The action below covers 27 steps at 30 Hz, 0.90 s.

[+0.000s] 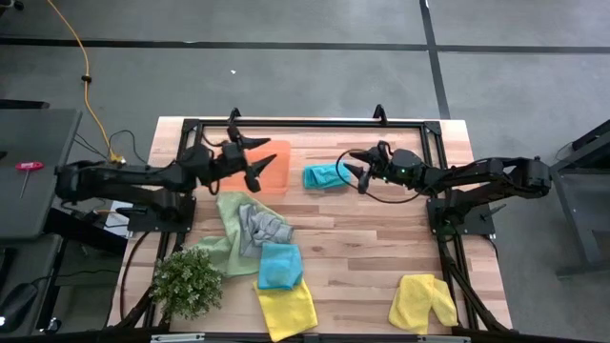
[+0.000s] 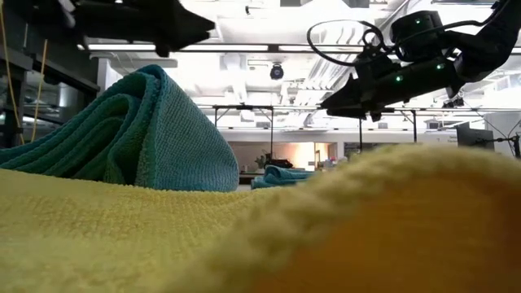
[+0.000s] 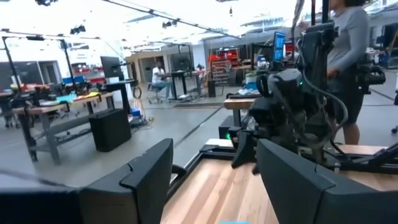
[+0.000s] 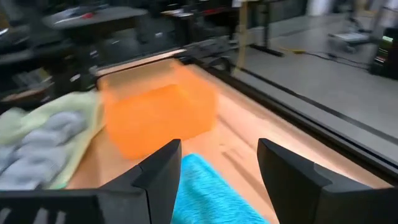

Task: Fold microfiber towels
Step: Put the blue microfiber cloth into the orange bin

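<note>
Workbench: a light wooden slatted table top (image 1: 362, 238) inside a black metal frame, on a grey floor with dark seams. Room beyond is an open workshop with ceiling strip lights, desks and racks; a person in a grey top (image 3: 348, 56) stands behind the far arm in the left wrist view.

Container: one flat orange rectangular tray (image 1: 274, 167) near the far edge, left of centre. Nothing lies in it as far as the high view shows (the left gripper covers part of it).

Left gripper (image 1: 255, 160) hangs above the tray's left side, fingers spread wide, holding nothing. Right gripper (image 1: 353, 170) is just right of a folded teal-blue microfiber towel (image 1: 324, 176), jaws apart and empty; the right wrist view shows that towel directly below its fingers (image 4: 158, 177).

Other cloths: a light green microfiber towel (image 1: 227, 221) spread at centre-left, with a crumpled grey microfiber towel (image 1: 262, 227) on top of it. A second teal-blue towel (image 1: 279, 265) lies just nearer, overlapping a yellow microfiber towel (image 1: 286, 307) at the near edge. A second yellow towel (image 1: 422, 302) sits apart at the near right.

Small bushy green plant (image 1: 188, 282) stands at the near left corner, touching the green towel's edge. Low view is largely blocked by yellow cloth.
</note>
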Motion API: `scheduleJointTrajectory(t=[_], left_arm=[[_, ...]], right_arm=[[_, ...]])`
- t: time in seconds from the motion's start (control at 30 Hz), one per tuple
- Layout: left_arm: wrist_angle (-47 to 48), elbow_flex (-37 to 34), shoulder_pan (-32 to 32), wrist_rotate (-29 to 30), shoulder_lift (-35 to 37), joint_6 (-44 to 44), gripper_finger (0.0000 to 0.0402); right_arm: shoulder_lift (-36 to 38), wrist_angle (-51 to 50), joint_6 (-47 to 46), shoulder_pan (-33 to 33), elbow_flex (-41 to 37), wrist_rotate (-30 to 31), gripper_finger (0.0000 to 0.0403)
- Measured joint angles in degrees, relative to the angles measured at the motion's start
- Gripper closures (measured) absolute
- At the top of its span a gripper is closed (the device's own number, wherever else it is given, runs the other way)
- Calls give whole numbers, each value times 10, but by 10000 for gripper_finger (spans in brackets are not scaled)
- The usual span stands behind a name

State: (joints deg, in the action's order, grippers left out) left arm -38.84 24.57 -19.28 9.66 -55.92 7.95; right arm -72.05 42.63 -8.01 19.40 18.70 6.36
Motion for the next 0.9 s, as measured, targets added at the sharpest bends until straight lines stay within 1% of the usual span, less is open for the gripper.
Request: scheduleJointTrajectory(t=[0.13, 0.23, 0.33, 0.5, 0.6, 0.67, 0.73, 0.9], left_arm=[[66, -5, 0, 1, 43, 12, 179], [74, -5, 0, 8, 54, 13, 179], [76, -5, 0, 13, 55, 13, 179], [75, -5, 0, 14, 55, 31, 179], [75, -5, 0, 14, 55, 32, 179], [75, -5, 0, 14, 55, 35, 179], [76, -5, 0, 15, 55, 43, 179], [78, -5, 2, 15, 55, 44, 179]], right_arm=[[-5, -4, -24, 0, 0, 30, 199], [-32, -9, -25, 0, 3, 31, 199], [-88, -32, -26, 0, 30, 31, 199], [-211, -66, -18, 0, 104, 29, 199], [-270, -82, -7, 0, 142, 16, 199], [-298, -82, -7, -1, 159, -5, 199], [-313, -82, -1, -4, 172, -20, 199], [-318, -79, 35, -21, 179, -16, 199]])
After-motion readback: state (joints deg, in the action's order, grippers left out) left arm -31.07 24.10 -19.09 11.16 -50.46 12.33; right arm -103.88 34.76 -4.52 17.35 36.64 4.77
